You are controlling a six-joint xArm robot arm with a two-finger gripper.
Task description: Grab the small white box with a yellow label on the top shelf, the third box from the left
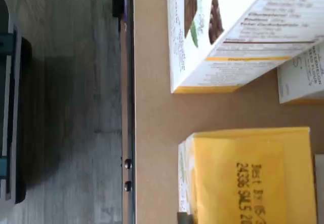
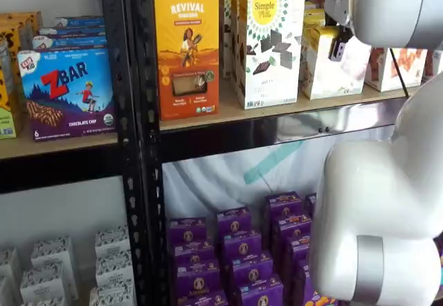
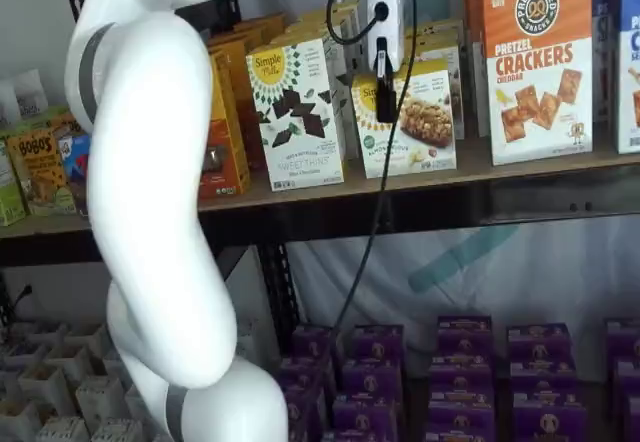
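1. One small white box (image 3: 408,117) sits on the top shelf (image 3: 330,190), just right of centre in the upper half of a shelf view, between a taller white box with dark chocolate squares (image 3: 296,112) on its left and an orange-and-white crackers box (image 3: 536,62) on its right.
2. Hanging in front of that small box, near the top middle of the same view, is the gripper (image 3: 385,87), white body above and black fingers below, with a cable looping beside it. Only a side-on dark shape shows, so I cannot tell from this view alone whether the fingers are spread or pressed together.
3. From the wrist view, the box's yellow top fills the lower right of the picture, and the chocolate-squares carton fills the upper right, with bare tan board between them.
4. My reading: this is the grasp step, with the fingers closed on the box from front to back.
5. Next, I'd judge, the arm needs to lift the carton without nudging either neighbour.
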